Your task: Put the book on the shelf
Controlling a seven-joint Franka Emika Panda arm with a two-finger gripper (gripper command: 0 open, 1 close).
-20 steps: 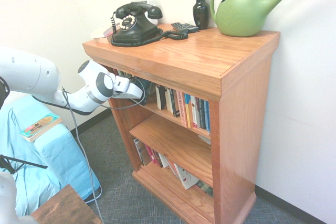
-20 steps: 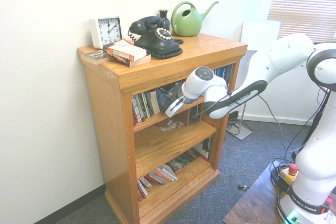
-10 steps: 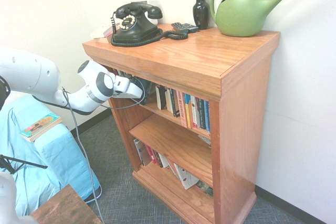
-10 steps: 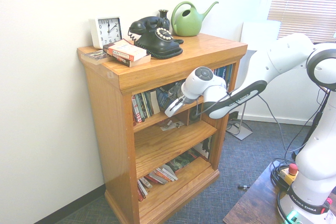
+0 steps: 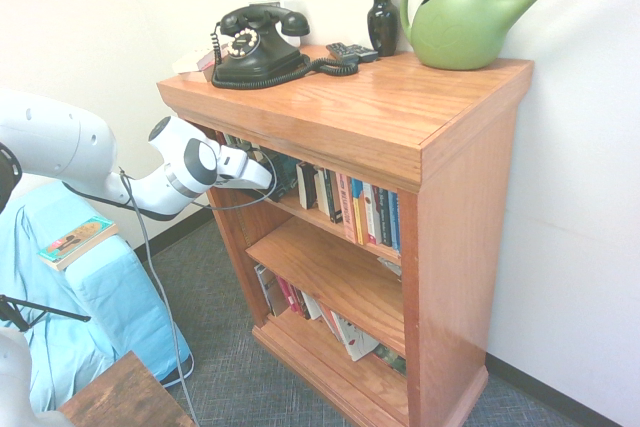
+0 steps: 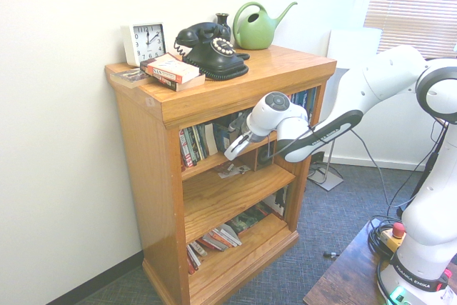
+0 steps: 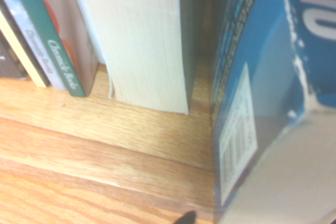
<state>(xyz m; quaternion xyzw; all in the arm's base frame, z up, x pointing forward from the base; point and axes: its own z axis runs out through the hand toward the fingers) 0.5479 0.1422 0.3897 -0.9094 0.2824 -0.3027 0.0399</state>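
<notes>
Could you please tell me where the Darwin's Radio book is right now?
The book stands on the shelf beside a cream-edged paperback; in the first exterior view it sits just beyond the gripper.

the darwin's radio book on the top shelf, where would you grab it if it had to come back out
Grip the book across its thickness, at the edge facing the room, coming in from the bookcase's open front. It stands on the shelf, a narrow gap parting it from the cream-edged book, so only that front edge is free. The gripper is right there.

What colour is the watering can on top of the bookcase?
Green. The watering can shows best in the first exterior view, at the far end of the bookcase top.
</notes>
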